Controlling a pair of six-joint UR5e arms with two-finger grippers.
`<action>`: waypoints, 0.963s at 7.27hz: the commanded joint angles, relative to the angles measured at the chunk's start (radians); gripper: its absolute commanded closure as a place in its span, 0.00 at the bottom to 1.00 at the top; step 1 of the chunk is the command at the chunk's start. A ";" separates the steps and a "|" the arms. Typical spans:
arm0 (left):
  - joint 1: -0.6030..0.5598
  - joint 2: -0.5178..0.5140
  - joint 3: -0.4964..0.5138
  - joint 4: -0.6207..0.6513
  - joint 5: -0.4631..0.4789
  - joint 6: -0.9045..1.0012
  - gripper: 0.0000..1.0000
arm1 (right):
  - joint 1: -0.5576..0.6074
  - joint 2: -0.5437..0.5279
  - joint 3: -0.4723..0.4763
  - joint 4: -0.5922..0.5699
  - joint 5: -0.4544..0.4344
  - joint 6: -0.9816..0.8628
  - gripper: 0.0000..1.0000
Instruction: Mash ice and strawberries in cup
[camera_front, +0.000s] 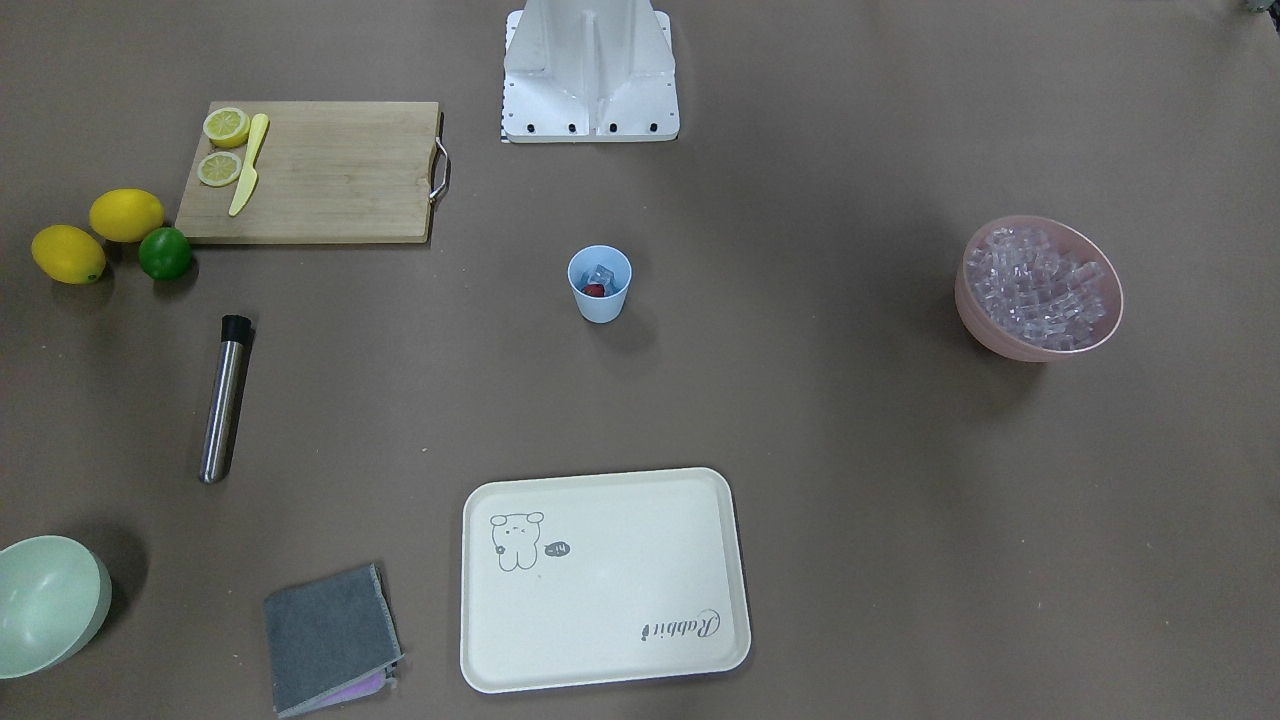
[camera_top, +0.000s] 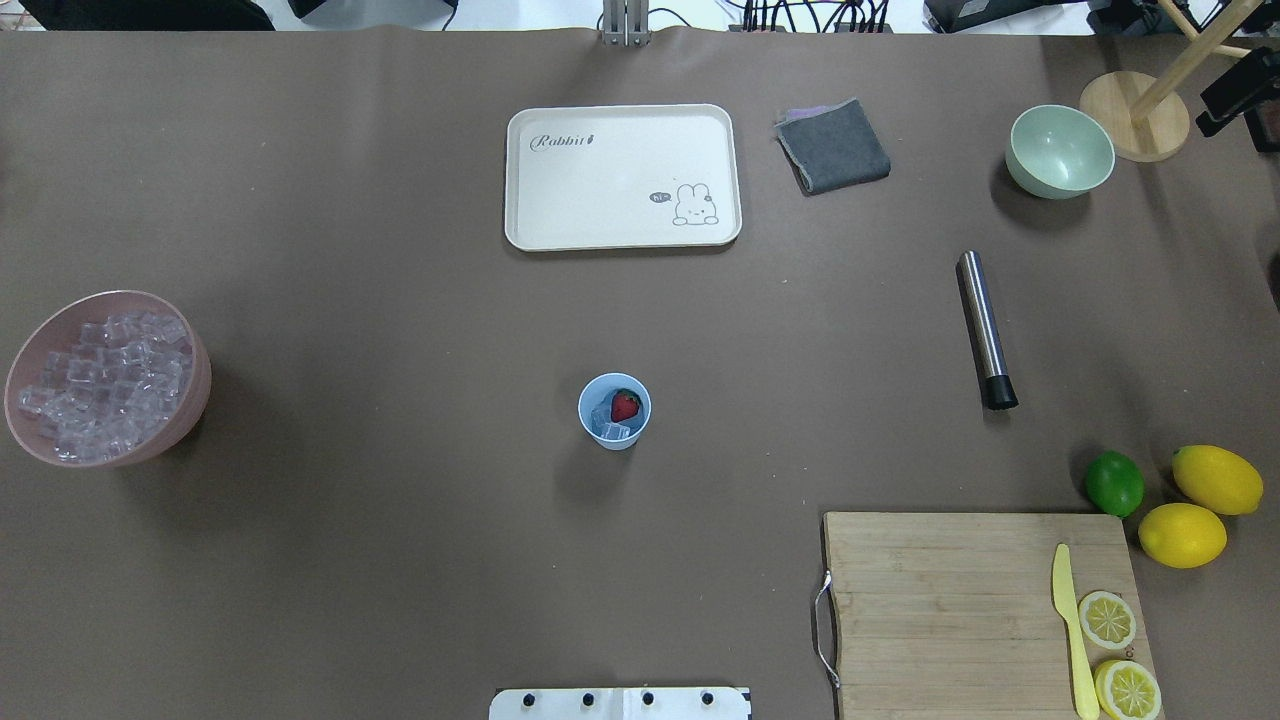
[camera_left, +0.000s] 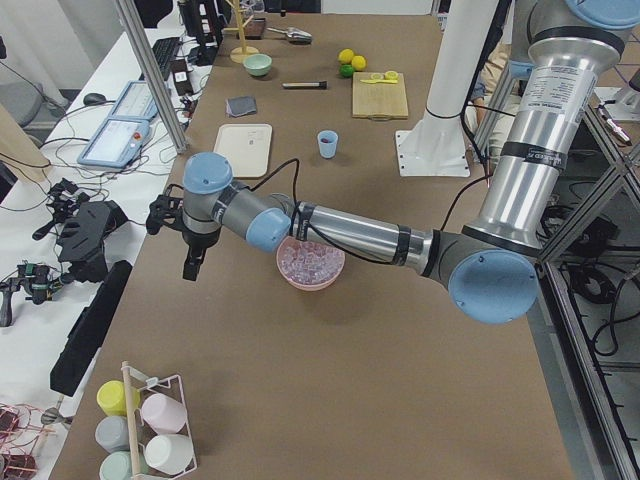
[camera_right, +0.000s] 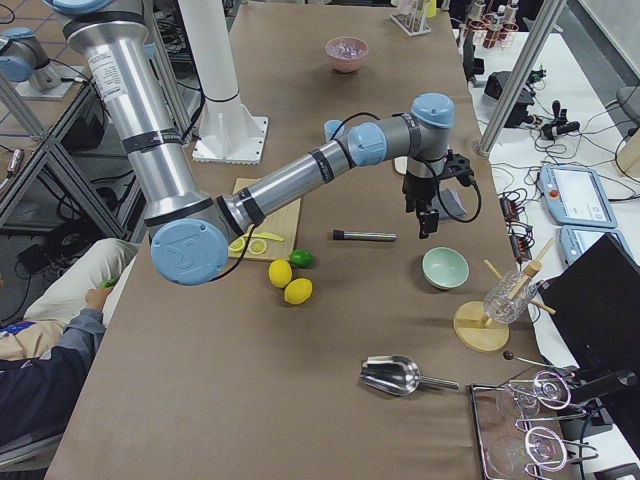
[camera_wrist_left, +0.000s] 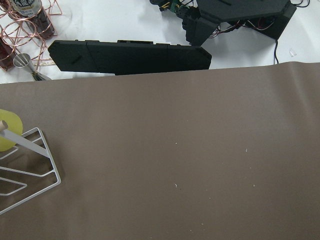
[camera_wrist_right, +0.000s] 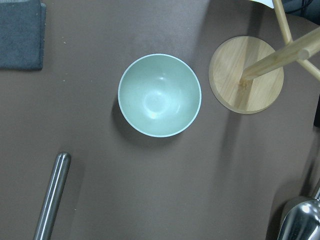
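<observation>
The cup (camera_top: 614, 410) stands upright in the middle of the table, with a strawberry (camera_top: 625, 405) and some ice (camera_top: 611, 428) already inside. It is small, light blue and tapered, so it will probably tip easily.

I judge that the step in hand is to fetch the steel muddler (camera_top: 985, 329), lying on the right, well apart from the cup. It is best gripped near the middle, then pressed straight down.

The right gripper (camera_right: 428, 218) and the left gripper (camera_left: 191, 262) are both open and empty.
</observation>
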 joint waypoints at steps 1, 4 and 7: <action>0.003 -0.008 0.036 -0.008 0.000 -0.103 0.02 | -0.005 -0.002 -0.025 0.002 0.002 -0.003 0.00; 0.003 -0.037 0.055 -0.003 0.000 -0.151 0.02 | 0.010 -0.016 -0.100 0.048 0.031 -0.015 0.00; 0.003 -0.043 0.061 -0.005 0.000 -0.150 0.02 | 0.064 -0.057 -0.143 0.064 0.112 -0.021 0.00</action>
